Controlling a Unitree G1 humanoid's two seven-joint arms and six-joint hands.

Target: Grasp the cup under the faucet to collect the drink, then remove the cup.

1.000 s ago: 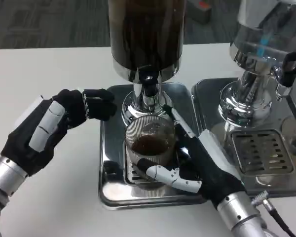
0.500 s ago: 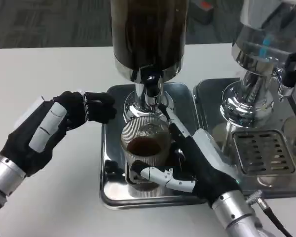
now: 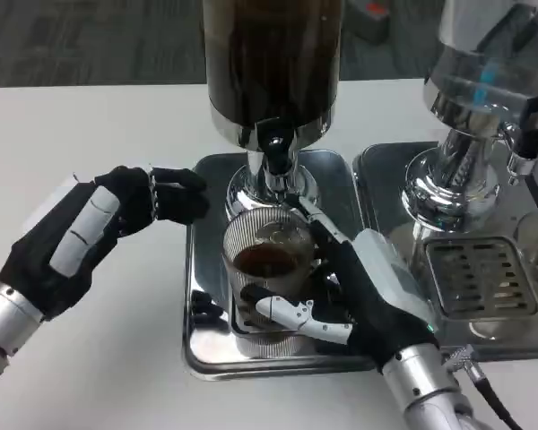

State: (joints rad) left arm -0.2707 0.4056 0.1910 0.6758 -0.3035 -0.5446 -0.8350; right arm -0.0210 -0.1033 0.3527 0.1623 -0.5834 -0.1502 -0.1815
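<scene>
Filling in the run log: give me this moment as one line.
stage: collecting drink | right hand: closing around cup under faucet | cup: holds dark liquid, on tray | left hand: beside tray, holding nothing

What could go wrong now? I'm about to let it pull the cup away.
1. The cup holds dark drink and is open; a tilt by the right hand may spill it.
2. It sits right under the faucet; lifting could knock the rim.
3. The left hand hovers beside the tray.

Dispenser (image 3: 271, 63) top cut off, cup (image 3: 267, 269) base apparently hidden by robot hand (image 3: 354, 296)
</scene>
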